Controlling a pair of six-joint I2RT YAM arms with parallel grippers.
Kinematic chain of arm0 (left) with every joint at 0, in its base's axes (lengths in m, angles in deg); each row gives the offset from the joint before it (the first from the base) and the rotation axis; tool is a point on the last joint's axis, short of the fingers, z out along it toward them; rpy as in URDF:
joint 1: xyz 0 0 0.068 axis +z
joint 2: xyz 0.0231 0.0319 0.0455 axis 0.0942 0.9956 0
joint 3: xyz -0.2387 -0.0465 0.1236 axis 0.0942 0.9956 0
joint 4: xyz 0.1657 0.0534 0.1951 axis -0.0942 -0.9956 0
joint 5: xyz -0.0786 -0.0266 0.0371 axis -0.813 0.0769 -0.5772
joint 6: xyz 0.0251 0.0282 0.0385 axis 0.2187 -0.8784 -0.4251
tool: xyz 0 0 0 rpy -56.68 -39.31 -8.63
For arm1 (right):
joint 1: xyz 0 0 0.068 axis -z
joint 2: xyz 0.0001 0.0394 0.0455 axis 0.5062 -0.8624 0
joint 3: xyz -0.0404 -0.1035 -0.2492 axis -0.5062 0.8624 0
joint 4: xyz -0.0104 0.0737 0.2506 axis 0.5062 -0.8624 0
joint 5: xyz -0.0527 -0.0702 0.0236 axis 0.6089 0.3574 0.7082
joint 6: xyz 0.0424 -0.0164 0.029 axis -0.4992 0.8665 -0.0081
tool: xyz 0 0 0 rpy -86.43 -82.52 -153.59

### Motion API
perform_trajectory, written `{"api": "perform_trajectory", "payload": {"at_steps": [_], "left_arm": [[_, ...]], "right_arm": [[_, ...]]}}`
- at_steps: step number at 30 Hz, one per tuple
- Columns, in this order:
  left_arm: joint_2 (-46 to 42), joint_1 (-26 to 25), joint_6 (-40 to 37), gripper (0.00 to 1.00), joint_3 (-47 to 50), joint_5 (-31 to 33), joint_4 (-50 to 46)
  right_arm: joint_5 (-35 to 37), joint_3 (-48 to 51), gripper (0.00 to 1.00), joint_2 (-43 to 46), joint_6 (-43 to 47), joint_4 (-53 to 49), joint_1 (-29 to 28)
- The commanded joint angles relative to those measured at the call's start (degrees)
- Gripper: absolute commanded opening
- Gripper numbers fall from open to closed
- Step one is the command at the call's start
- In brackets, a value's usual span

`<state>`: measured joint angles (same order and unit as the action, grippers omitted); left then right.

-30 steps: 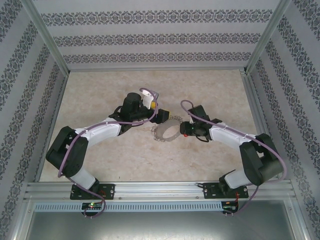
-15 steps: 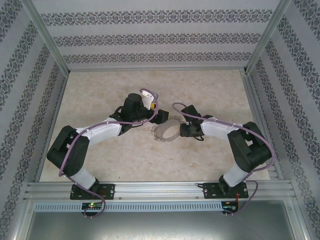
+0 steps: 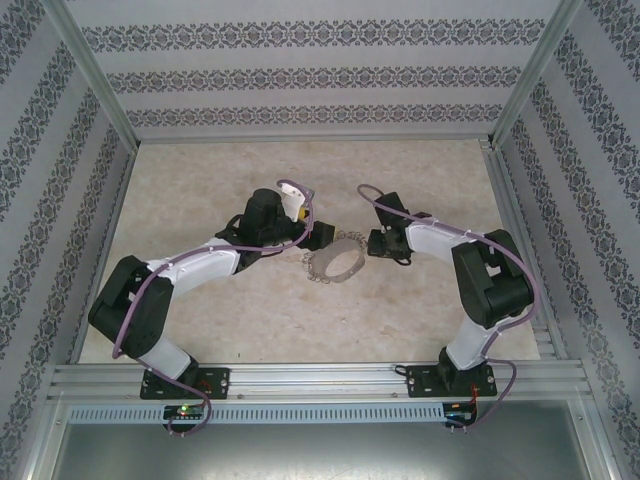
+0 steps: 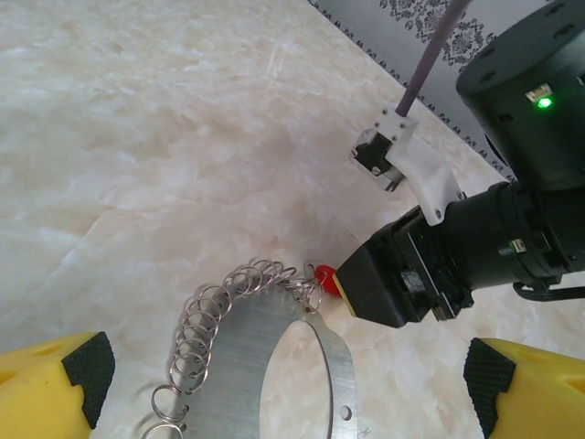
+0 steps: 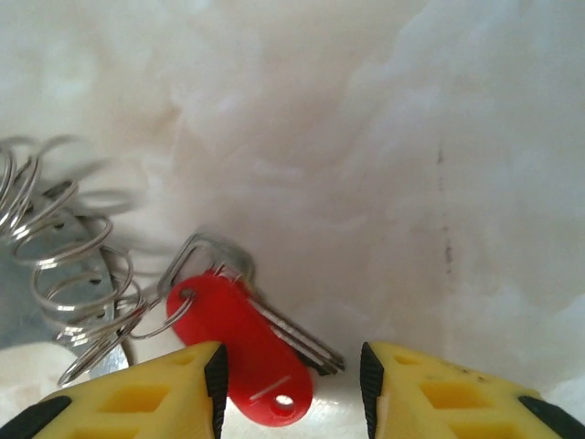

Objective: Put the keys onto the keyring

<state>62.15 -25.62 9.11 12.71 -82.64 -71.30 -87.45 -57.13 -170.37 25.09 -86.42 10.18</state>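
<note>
From above, the keyring (image 3: 337, 262) lies flat on the pale marbled bench (image 3: 200, 180), about midway between the two arms. The left hand (image 3: 320, 237) is at the ring's far-left rim and the right hand (image 3: 374, 243) just beside its right rim; from this height I cannot tell how either hand's jaws stand. In the left wrist view, the left hand (image 4: 288, 377) is spread wide, its yellow fingers (image 4: 55, 380) standing clear on either side of the keyring (image 4: 238, 352) and touching nothing. The ring is a flat grey metal hoop with a bunch of wire loops (image 4: 215, 306) along its rim. At the far end of those loops sits the red head of the key (image 4: 323, 274), right at the tip of the black right hand (image 4: 370, 285). In the right wrist view, the right hand (image 5: 291, 375) has its jaws part-way apart with the key (image 5: 242, 352) lying between them, red head close against one yellow finger (image 5: 183, 393), silver blade angled toward the other. The fingers do not pinch it. A thin wire ring runs through the hole at the head's upper end, beside the wire loops (image 5: 64, 265).
</note>
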Motion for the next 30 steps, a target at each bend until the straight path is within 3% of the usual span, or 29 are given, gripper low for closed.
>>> {"api": "perform_trajectory", "payload": {"at_steps": [1, 6, 8, 12, 20, 22, 24, 26, 30], "left_arm": [[-2.2, 0.1, -1.7, 1.0, 0.6, 0.9, -1.1], [-3.2, 0.1, -2.1, 1.0, 0.5, 1.9, -2.0], [-4.1, 0.1, -2.1, 1.0, 0.7, 2.9, -2.1], [-7.2, 0.1, -2.8, 1.0, 0.6, 6.0, -3.9], [-15.4, 0.2, -9.8, 1.0, 1.3, 23.6, -4.5], [-17.7, 0.1, -14.4, 1.0, 3.6, 31.6, -1.4], [-19.4, 0.3, -19.8, 1.0, 4.3, 38.8, -1.7], [-20.6, 1.3, -23.5, 1.0, 4.6, 44.4, -3.6], [-25.2, 7.4, -23.8, 1.0, 11.3, 47.3, 0.3]], "right_arm": [[1.2, -3.4, 0.46, -1.4, -2.5, -3.6, 2.1], [2.4, -5.5, 0.48, 1.5, -2.7, -5.5, 5.1], [3.8, -5.2, 0.54, 5.0, -2.8, -5.2, 5.6], [5.7, -4.3, 0.98, 13.5, -1.9, -3.8, 6.7], [14.4, -4.4, 0.98, 26.2, 1.8, 1.0, 11.5], [20.5, -3.7, 0.98, 27.6, 5.0, 3.7, 12.0], [23.2, 1.0, 0.98, 28.7, 12.5, 12.8, 12.4], [23.8, 4.1, 0.98, 28.4, 16.5, 18.8, 13.3], [22.0, 7.9, 0.98, 22.8, 20.6, 23.0, 15.3]]}}
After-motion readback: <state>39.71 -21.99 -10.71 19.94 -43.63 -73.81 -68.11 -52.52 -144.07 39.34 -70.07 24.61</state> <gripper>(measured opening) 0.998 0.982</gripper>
